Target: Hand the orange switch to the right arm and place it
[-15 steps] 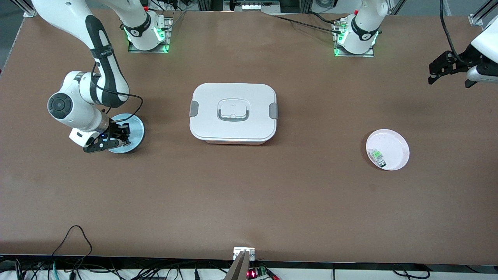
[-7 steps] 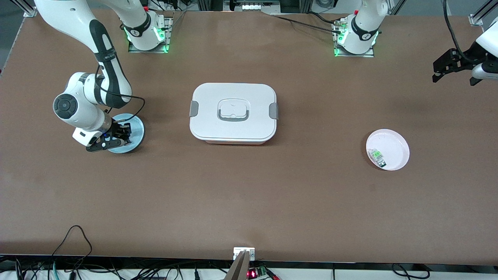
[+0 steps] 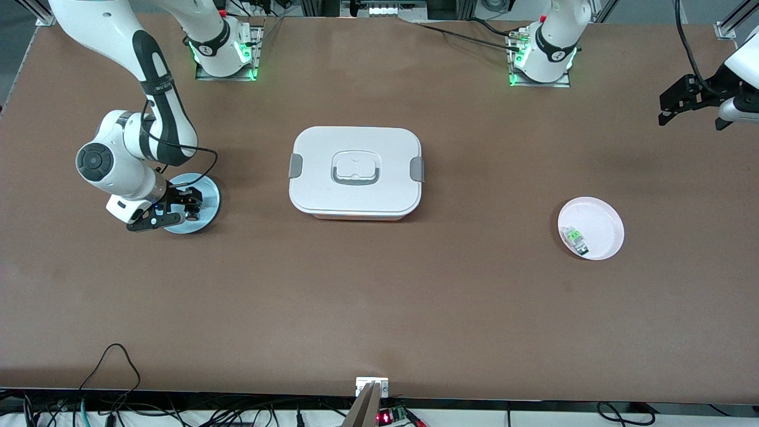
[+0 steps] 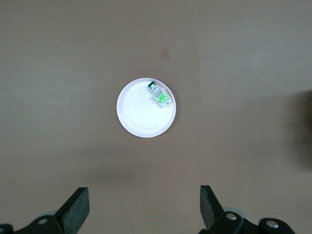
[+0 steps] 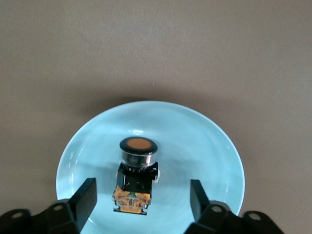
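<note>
Orange switch sits on the blue plate, both claws spread.

Front view: right gripper hangs over the blue plate; left gripper waits high at the left arm's end. Left wrist view: fingers apart, white plate at twelve o'clock. Right wrist view: fingers wide apart, orange switch on the plate, untouched between them.

A robotics lab: bolted arm bases on a brown table, cables along its edge.
</note>
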